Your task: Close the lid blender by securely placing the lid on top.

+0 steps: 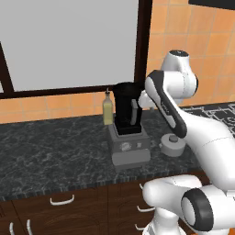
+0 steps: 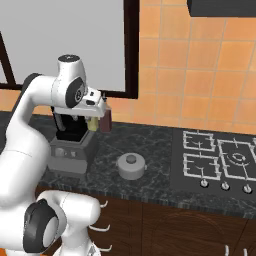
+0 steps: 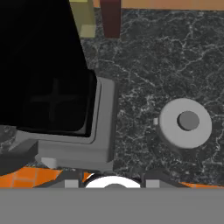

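On the dark marbled worktop (image 1: 46, 147), near edge to back wall:

- Drawer fronts (image 1: 62, 202) below the worktop edge, dark wood with pale curved handles.
- Lid (image 2: 131, 166): round light-grey cap with a darker knob, lying flat on the worktop just beside the blender base, on the hob side, apart from it.
- Blender (image 1: 127, 131): tall black jar with side handle on a boxy grey base with round dials; jar mouth uncovered.
- Hob (image 2: 220, 162): black, with grey grates and front knobs, well apart from the lid.
- Pincer: held beside the blender jar, on the hob side, looking down; its state cannot be told.
- Yellowish bottle (image 1: 107, 109) and dark red bottle (image 2: 105, 120): upright behind the blender.
- Window (image 1: 69, 41), dark-framed, set in the orange tiled wall (image 2: 200, 75).
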Motion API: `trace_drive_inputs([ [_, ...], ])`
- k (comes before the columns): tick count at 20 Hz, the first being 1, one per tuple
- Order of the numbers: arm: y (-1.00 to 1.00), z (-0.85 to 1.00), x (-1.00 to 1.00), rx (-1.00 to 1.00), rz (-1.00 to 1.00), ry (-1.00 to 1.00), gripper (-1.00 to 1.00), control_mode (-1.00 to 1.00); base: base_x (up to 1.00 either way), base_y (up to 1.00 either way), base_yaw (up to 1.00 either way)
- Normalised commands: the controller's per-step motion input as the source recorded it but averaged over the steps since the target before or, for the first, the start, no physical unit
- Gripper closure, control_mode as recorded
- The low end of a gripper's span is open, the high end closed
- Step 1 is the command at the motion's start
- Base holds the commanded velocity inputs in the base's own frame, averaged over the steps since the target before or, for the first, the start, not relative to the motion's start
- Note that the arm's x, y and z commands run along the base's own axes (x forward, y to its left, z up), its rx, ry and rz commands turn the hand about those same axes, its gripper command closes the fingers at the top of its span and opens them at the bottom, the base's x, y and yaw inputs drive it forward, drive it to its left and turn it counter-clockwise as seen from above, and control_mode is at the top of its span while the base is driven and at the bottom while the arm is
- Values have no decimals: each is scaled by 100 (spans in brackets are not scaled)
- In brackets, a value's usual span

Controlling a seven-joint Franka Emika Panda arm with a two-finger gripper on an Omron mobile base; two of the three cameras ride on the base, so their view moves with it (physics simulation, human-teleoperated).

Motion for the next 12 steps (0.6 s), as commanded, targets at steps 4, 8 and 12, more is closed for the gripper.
trace_drive_inputs([
  [4,-40,0,0,8,-8,0,-100,-100,0,0,0],
  [8,-99,-17,0,8,-20,6,-100,-100,0,0,0],
  [12,-78,-45,3,0,-20,13,-100,-100,0,0,0],
])
